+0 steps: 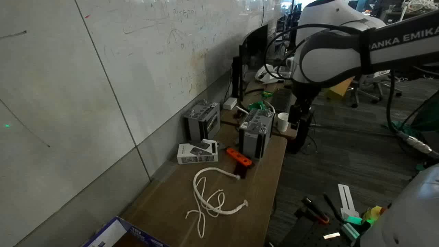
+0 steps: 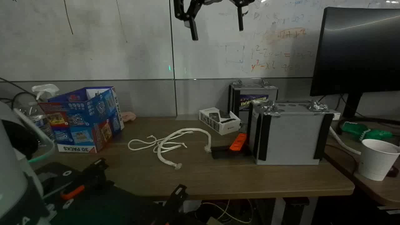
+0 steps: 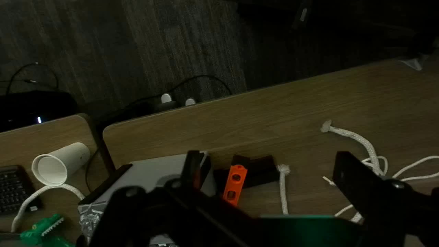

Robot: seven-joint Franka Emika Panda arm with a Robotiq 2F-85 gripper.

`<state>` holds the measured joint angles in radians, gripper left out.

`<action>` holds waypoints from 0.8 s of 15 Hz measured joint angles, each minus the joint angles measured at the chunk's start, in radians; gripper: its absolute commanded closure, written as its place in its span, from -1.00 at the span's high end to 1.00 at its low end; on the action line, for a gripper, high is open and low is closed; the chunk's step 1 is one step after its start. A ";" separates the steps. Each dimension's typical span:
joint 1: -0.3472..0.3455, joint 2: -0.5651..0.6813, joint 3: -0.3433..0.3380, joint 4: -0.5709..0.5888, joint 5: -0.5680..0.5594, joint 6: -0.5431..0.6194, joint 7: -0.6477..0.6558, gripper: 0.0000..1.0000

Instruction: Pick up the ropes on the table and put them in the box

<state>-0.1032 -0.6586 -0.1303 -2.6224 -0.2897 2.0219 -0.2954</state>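
Note:
The ropes (image 1: 212, 168) lie in a loose tangle on the brown wooden table (image 1: 253, 219): one thick white cord and thinner white cords. They also lie mid-table in an exterior view (image 2: 187, 129), and at the right in the wrist view (image 3: 355, 136), partly hidden by a finger. The open-topped box (image 2: 82, 125), printed blue and red, stands on the table left of the ropes; only its blue-and-white rim (image 1: 144, 236) shows at the bottom edge in an exterior view. My gripper (image 2: 217, 33) is open and empty, high above the table. Its fingers are wide apart in the wrist view (image 3: 268, 157).
An orange-red object (image 2: 238, 142) and a black piece (image 2: 223, 152) lie beside the thick rope's end. Two grey battery-like blocks (image 2: 289, 137) (image 1: 202, 120) and a white printed carton (image 2: 220, 120) stand nearby. A whiteboard wall (image 2: 140, 47) runs behind. A white cup (image 2: 378, 159) stands right.

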 measured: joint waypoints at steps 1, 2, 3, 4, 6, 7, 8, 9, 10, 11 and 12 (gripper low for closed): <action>0.000 0.000 0.000 0.005 0.000 0.001 0.000 1.00; 0.000 -0.002 0.000 0.012 0.000 0.001 0.000 1.00; 0.000 -0.004 0.000 0.017 0.000 0.001 0.000 1.00; 0.000 -0.005 0.000 0.020 0.000 0.001 0.000 1.00; 0.000 -0.005 0.000 0.020 0.000 0.001 0.000 1.00; 0.000 -0.003 0.000 0.019 0.000 0.000 0.000 1.00; 0.000 -0.001 0.000 0.016 0.000 0.000 0.000 1.00; 0.003 0.005 0.000 0.011 0.000 0.005 0.002 1.00; 0.007 0.016 0.001 0.003 0.000 0.016 0.006 1.00; 0.014 0.032 0.002 -0.008 0.001 0.040 0.011 1.00; 0.021 0.053 0.004 -0.019 0.001 0.070 0.017 1.00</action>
<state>-0.0821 -0.6055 -0.1262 -2.6409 -0.2885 2.0920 -0.2781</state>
